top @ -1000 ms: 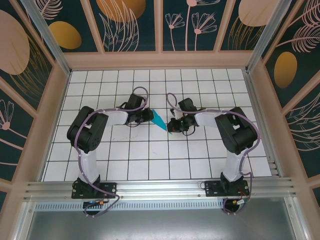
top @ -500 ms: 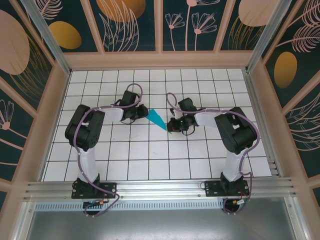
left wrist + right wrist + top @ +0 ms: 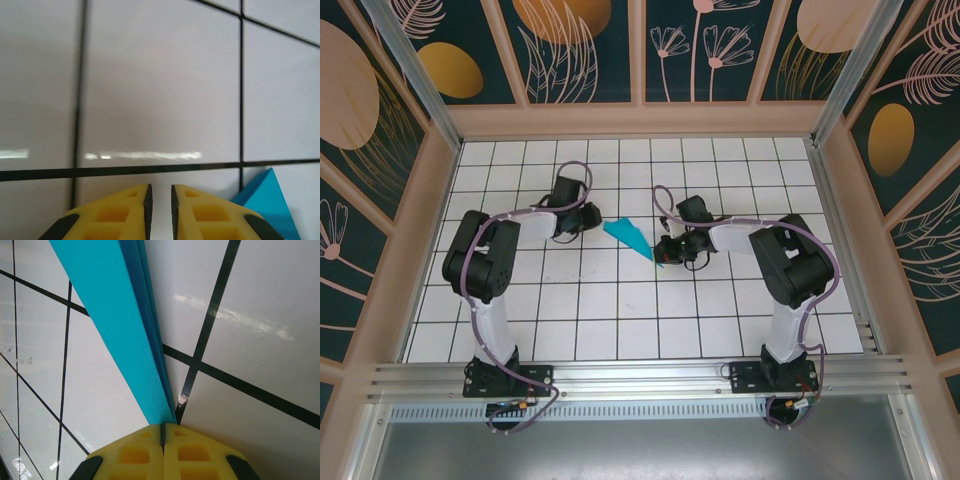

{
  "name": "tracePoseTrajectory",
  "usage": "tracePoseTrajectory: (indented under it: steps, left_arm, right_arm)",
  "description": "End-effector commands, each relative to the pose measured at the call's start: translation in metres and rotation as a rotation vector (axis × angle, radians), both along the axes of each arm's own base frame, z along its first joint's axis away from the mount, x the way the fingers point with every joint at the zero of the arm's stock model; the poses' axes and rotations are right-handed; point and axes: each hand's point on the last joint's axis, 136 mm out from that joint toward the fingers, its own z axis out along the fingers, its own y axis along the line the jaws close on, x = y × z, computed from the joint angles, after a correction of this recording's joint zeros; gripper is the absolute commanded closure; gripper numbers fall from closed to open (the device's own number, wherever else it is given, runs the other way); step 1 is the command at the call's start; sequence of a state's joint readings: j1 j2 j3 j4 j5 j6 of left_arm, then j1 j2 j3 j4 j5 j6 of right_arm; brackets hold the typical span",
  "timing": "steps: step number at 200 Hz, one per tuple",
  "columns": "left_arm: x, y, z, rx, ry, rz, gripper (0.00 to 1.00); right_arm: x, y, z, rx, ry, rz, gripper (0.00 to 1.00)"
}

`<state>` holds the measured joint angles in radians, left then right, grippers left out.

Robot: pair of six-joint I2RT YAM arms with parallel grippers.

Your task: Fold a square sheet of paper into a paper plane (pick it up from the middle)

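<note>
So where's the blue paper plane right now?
In the top view the paper plane is near the middle of the table: the right gripper pinches its near tip, and the left gripper is just left of its wide end.

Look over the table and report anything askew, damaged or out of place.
Nothing stands out. The paper plane looks cleanly creased and untorn, with its narrow end clamped in the right gripper. The left gripper sits just off the wide end, its jaws a slit apart with nothing between them.
</note>
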<state>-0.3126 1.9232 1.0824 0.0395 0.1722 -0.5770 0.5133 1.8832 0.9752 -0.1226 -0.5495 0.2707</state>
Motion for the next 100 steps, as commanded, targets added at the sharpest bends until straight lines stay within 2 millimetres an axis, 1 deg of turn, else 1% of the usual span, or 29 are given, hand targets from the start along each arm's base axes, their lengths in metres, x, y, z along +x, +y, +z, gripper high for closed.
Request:
tracePoseTrajectory:
  steps: [1, 12, 21, 22, 26, 38, 59, 72, 77, 80, 100]
  left_arm:
    - [0.000, 0.017, 0.044, -0.017, -0.087, 0.060, 0.78]
    - [-0.006, 0.009, 0.059, -0.078, -0.114, 0.049, 0.78]
    - [-0.010, 0.001, 0.064, -0.128, -0.122, 0.035, 0.78]
    - [-0.010, 0.000, 0.071, -0.137, -0.136, 0.032, 0.78]
    - [-0.018, -0.002, 0.069, -0.150, -0.128, 0.026, 0.78]
    - [-0.029, -0.015, 0.070, -0.195, -0.118, 0.003, 0.80]
    - [-0.045, -0.050, 0.069, -0.272, -0.097, -0.062, 0.82]
    - [-0.054, -0.073, 0.064, -0.308, -0.073, -0.097, 0.84]
    - [-0.057, -0.082, 0.068, -0.327, -0.075, -0.114, 0.84]
    - [-0.059, -0.087, 0.058, -0.327, -0.050, -0.118, 0.84]
    - [-0.066, -0.117, 0.049, -0.373, -0.015, -0.162, 0.87]
  right_arm:
    - [-0.048, -0.071, -0.078, -0.366, 0.189, -0.057, 1.00]
    - [-0.049, -0.072, -0.079, -0.369, 0.190, -0.058, 1.00]
    - [-0.049, -0.072, -0.079, -0.368, 0.190, -0.058, 1.00]
    - [-0.049, -0.072, -0.079, -0.368, 0.190, -0.057, 1.00]
    - [-0.049, -0.072, -0.079, -0.369, 0.189, -0.058, 1.00]
    - [-0.049, -0.072, -0.079, -0.369, 0.190, -0.058, 1.00]
    - [-0.049, -0.072, -0.079, -0.369, 0.190, -0.059, 1.00]
    - [-0.049, -0.072, -0.080, -0.372, 0.192, -0.059, 1.00]
    - [-0.049, -0.072, -0.080, -0.371, 0.191, -0.059, 1.00]
    - [-0.049, -0.072, -0.080, -0.372, 0.192, -0.059, 1.00]
    - [-0.049, -0.072, -0.081, -0.374, 0.194, -0.060, 1.00]
